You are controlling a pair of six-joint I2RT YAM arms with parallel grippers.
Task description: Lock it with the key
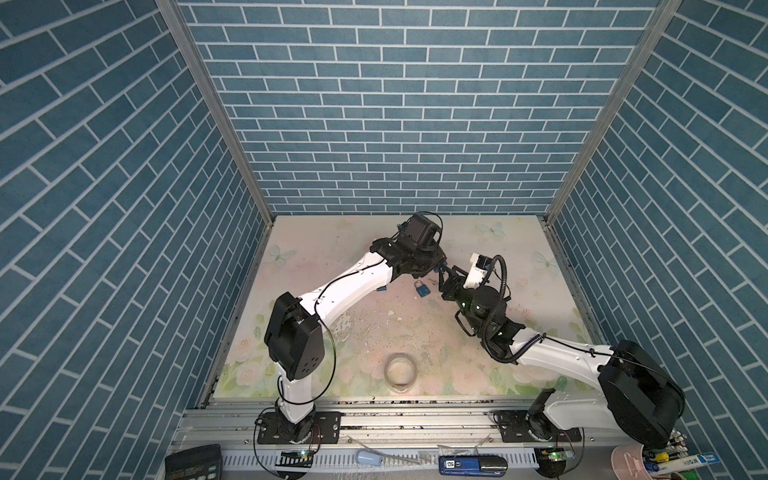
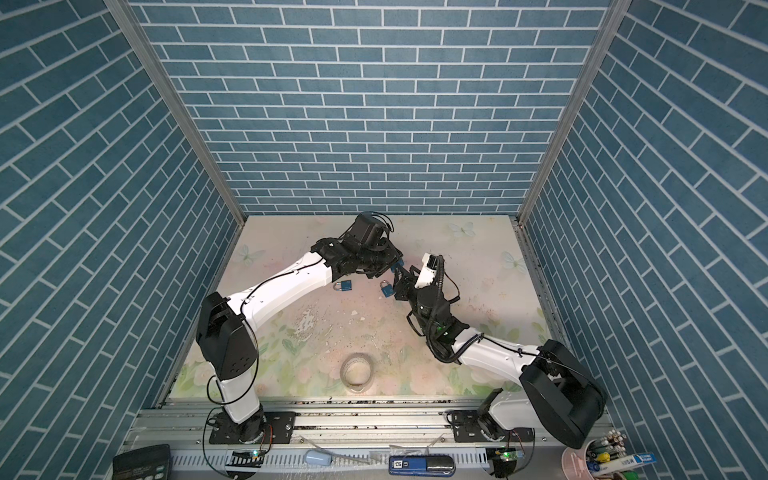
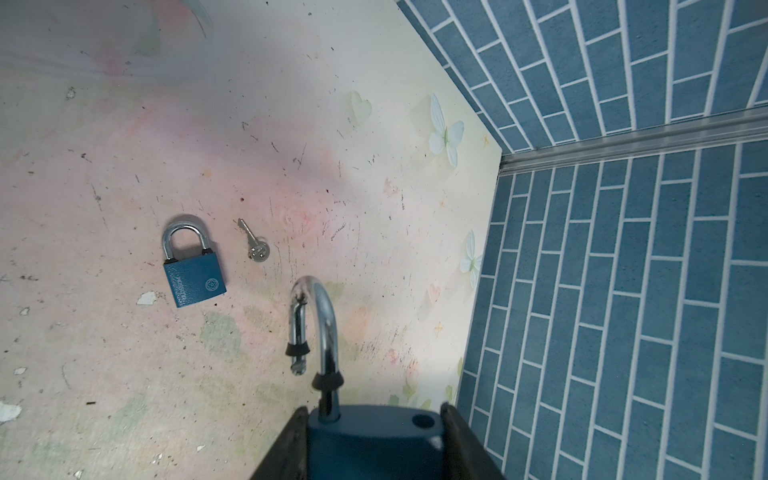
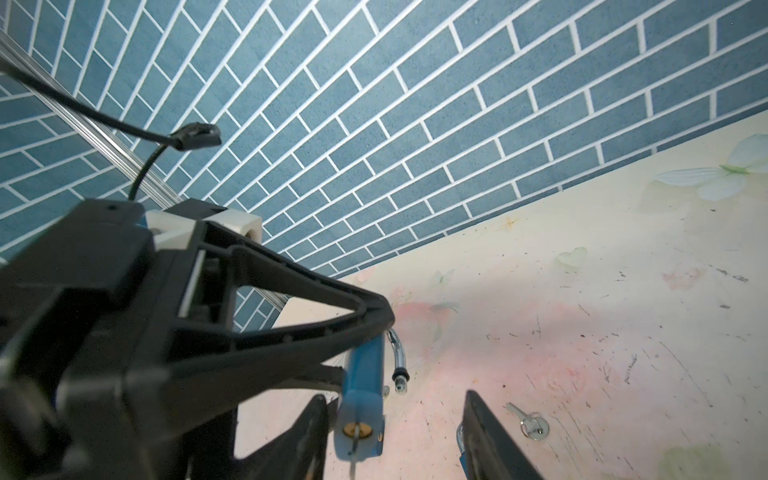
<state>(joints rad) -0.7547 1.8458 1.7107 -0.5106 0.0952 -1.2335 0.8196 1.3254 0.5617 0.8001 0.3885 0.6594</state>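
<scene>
Partly cropped, the left claw clamps a blue padlock, chrome shackle open; the right claw gapes.

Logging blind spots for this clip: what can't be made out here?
1. Held padlock: body cut off by the left wrist view's bottom edge, sides covered by the left gripper.
2. Its keyhole: blurred in the right wrist view, behind the key that sits inside.
3. Loose key: too small in both top views.
</scene>
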